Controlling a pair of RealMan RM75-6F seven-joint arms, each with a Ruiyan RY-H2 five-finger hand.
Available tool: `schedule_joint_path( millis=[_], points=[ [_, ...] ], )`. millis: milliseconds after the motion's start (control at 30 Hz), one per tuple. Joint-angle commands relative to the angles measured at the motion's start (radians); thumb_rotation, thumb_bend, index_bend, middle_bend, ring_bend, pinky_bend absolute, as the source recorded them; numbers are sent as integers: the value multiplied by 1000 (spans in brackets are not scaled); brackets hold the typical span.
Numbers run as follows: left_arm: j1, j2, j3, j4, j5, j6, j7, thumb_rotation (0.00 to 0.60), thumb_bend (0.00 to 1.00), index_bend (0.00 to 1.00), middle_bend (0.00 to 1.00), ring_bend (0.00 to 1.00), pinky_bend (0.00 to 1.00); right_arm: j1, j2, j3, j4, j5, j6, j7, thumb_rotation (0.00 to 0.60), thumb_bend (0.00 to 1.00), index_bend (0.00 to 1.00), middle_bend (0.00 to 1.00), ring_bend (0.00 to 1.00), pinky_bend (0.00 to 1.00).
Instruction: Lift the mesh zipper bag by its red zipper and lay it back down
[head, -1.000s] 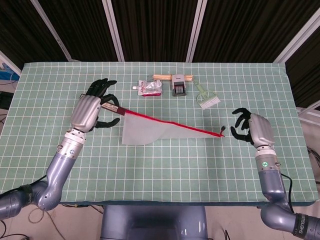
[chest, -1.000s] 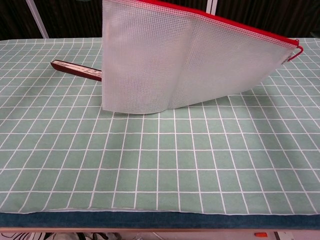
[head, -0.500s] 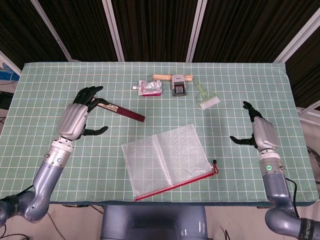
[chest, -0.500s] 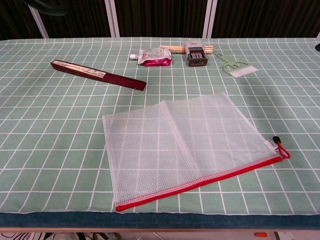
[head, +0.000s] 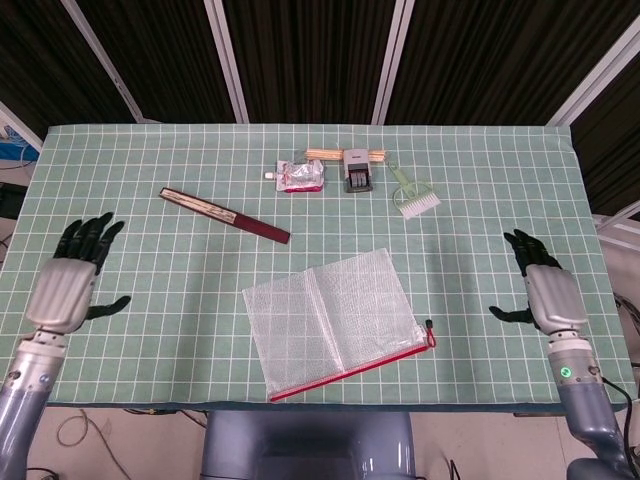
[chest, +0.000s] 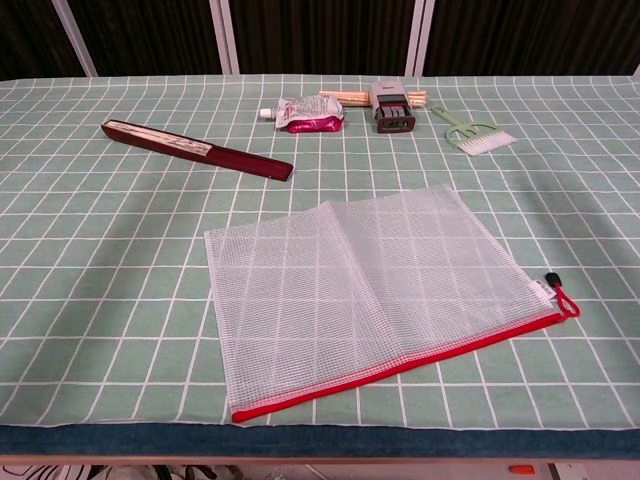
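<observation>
The white mesh zipper bag (head: 330, 318) (chest: 365, 285) lies flat on the green checked cloth near the table's front edge. Its red zipper (head: 350, 367) (chest: 400, 368) runs along the near side, with the red pull loop (head: 431, 338) (chest: 563, 295) at the right end. My left hand (head: 68, 282) hovers at the far left of the table, fingers spread, holding nothing. At the far right my right hand (head: 545, 292) is likewise spread and empty. Both hands are well away from the bag and appear only in the head view.
A dark red folded fan (head: 224, 215) (chest: 195, 150) lies behind the bag to the left. At the back sit a pink squeezed tube (head: 298, 176) (chest: 305, 113), wooden sticks (head: 325, 154), a black stamp (head: 357, 172) (chest: 392, 107) and a small green brush (head: 412, 192) (chest: 472, 131).
A second ago the bag hung in the air by its zipper between both hands. It came down flat, and both hands have since drawn back outward to the table's sides.
</observation>
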Motion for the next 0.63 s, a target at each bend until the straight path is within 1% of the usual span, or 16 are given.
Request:
schedule_joint_path(
  millis=[33, 100, 233, 367, 433, 533, 633],
  points=[
    [98, 13, 59, 80, 34, 86, -39, 600, 71, 0, 0, 0, 0, -72, 11, -54, 70, -83, 64, 51, 600, 61, 0, 0, 0, 206],
    [139, 8, 66, 122, 30, 115, -82, 600, 70, 0, 0, 0, 0, -105, 3, -67, 105, -111, 97, 87, 600, 61, 0, 0, 0, 204],
    [193, -2, 64, 188, 19, 152, -158, 600, 71, 0, 0, 0, 0, -157, -20, -77, 169, -135, 158, 128, 600, 60, 0, 0, 0, 204],
    [227, -25, 49, 256, 2, 168, -200, 600, 71, 0, 0, 0, 0, -196, -60, -69, 225, -155, 221, 162, 600, 60, 0, 0, 0, 204],
    [239, -30, 30, 254, -28, 159, -244, 600, 71, 0, 0, 0, 0, -207, -70, -57, 237, -160, 245, 174, 600, 59, 0, 0, 0, 204],
    [244, -35, 7, 276, -30, 167, -265, 600, 71, 0, 0, 0, 0, -214, -80, -45, 250, -159, 253, 183, 600, 60, 0, 0, 0, 204],
    [247, -38, 7, 283, -16, 159, -272, 600, 71, 0, 0, 0, 0, -215, -80, -45, 263, -159, 235, 190, 600, 59, 0, 0, 0, 203]
  ],
)
